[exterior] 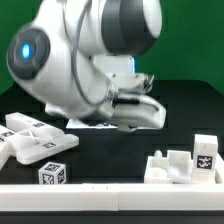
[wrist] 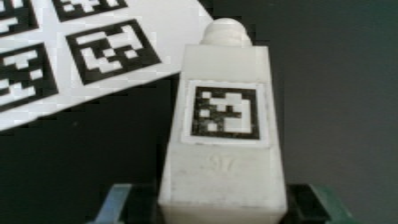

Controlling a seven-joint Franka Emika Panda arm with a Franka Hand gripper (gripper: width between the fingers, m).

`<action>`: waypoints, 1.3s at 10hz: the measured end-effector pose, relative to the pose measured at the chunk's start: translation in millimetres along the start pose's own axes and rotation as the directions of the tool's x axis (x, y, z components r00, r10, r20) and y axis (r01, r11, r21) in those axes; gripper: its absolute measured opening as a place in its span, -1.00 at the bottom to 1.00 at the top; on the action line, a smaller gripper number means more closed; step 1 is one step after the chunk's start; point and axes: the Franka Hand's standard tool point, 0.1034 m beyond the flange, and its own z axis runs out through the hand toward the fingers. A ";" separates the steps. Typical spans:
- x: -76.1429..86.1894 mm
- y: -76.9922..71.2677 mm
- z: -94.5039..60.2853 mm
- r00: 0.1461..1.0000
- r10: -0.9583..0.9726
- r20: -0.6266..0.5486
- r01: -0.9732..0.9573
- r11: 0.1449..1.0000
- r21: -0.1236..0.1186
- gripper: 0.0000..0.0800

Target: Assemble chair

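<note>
White tagged chair post (wrist: 222,130) in the gripper's (wrist: 217,203) grip, tight between both fingers (wrist: 125,208).

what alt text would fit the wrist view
A chunky white chair piece bearing a black-and-white marker tag, held between the claw's two dark fingers. Beyond it, the marker board lies on the black table.

Just the background stuff here

The black bench (exterior: 110,150) is sitting in front of a green backdrop (exterior: 190,40), and the marker board (wrist: 143,30) is lying flat, tags facing up.
</note>
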 end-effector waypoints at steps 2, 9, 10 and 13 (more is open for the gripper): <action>-9.1 -23.6 -41.4 0.984 -0.049 -0.173 0.054 0.998 0.022 -0.28; -4.6 -39.6 -89.8 0.804 -0.154 -0.575 0.144 0.988 -0.063 -0.28; -2.5 -53.9 -110.2 0.751 -0.194 -0.631 0.169 0.980 -0.101 -0.28; -4.5 -93.7 -104.3 0.594 -0.219 -0.774 0.167 0.975 -0.147 -0.28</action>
